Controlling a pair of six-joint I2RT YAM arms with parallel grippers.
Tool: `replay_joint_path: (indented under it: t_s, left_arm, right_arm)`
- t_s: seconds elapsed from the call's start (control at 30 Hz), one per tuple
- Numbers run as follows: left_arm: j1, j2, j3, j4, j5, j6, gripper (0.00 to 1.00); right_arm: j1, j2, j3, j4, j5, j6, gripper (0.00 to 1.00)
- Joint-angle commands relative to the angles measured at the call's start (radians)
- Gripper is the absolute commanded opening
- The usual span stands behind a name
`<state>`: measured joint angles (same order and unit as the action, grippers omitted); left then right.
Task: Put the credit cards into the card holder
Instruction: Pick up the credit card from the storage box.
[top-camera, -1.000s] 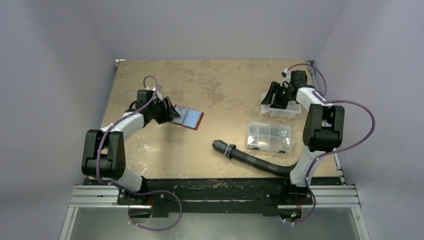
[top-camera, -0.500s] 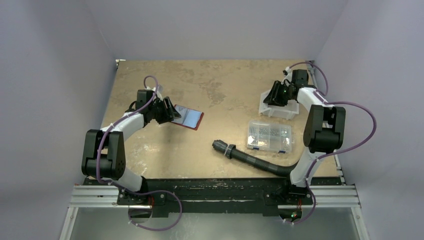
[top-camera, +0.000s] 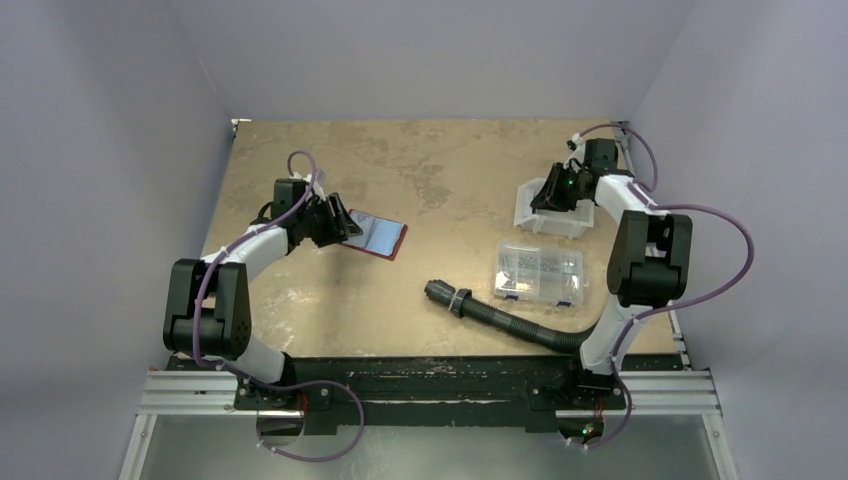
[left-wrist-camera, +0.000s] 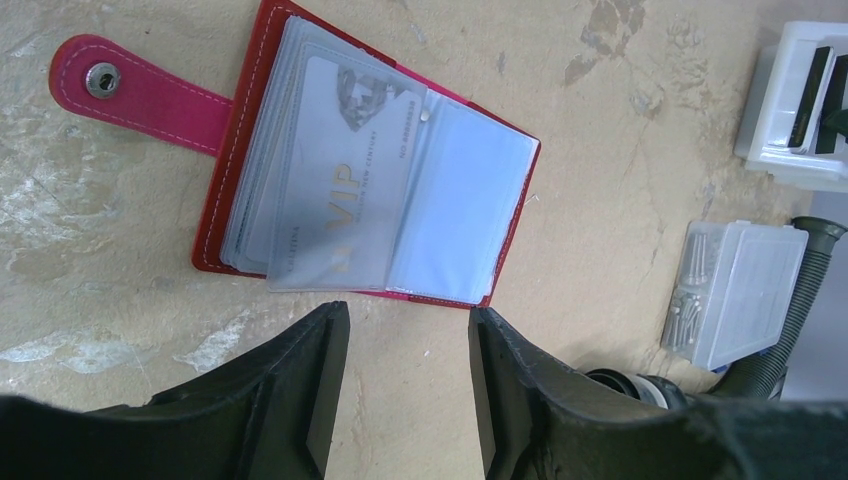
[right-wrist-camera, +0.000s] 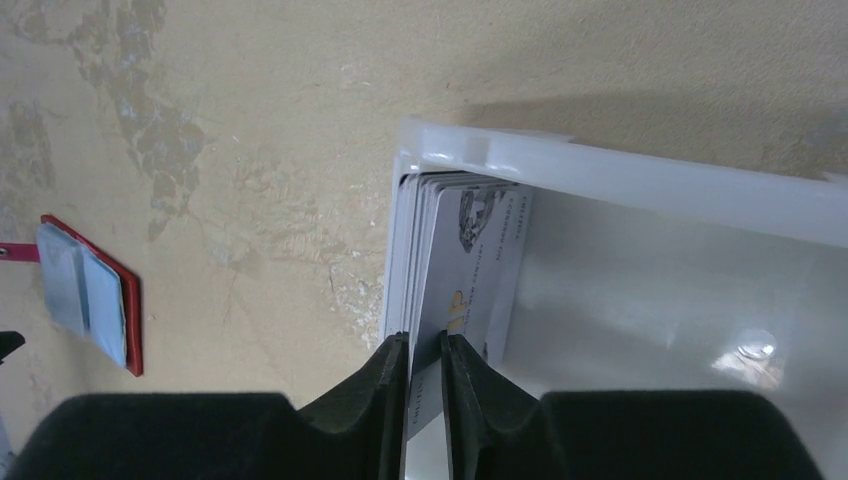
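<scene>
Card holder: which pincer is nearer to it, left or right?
Left. The left pincer hovers beside the open card holder; the right pincer is across the table, clamping a credit card in the white tray.

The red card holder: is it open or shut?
Open. The card holder lies spread flat, clear sleeves facing up, its tab unsnapped.

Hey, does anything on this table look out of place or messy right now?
Only the black corrugated hose lying on the table beside the clear compartment box; it has no part in sorting cards. The red card holder lies open and flat, nothing spilled.
</scene>
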<state>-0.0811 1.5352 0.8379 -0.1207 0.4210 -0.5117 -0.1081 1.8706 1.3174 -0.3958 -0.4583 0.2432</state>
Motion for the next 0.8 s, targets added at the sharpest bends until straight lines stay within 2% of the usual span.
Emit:
replay_joint_path:
  t_s: [0.0,0.37,0.6,0.7,0.77]
  left_arm:
    - [0.001,-0.004,-0.003,0.039,0.024,0.015,0.51]
    - [0.0,-0.007,-0.002,0.041,0.022,0.014,0.51]
    - [0.001,-0.027,0.066,-0.051,-0.065,0.026,0.52]
    - [0.001,-0.02,0.12,-0.092,-0.131,0.04,0.52]
    - [0.001,0.01,0.157,-0.113,-0.146,0.052,0.52]
  right_arm:
    - [-0.004,-0.079,0.006,-0.015,0.025,-0.001,0.23]
    - [-0.005,-0.123,0.028,-0.067,0.108,-0.008,0.05]
    - [0.012,-0.207,0.072,-0.13,0.27,-0.023,0.0]
    - [0.084,-0.267,0.103,-0.122,0.354,0.003,0.0]
    - [0.183,-0.283,0.12,-0.101,0.409,0.038,0.0]
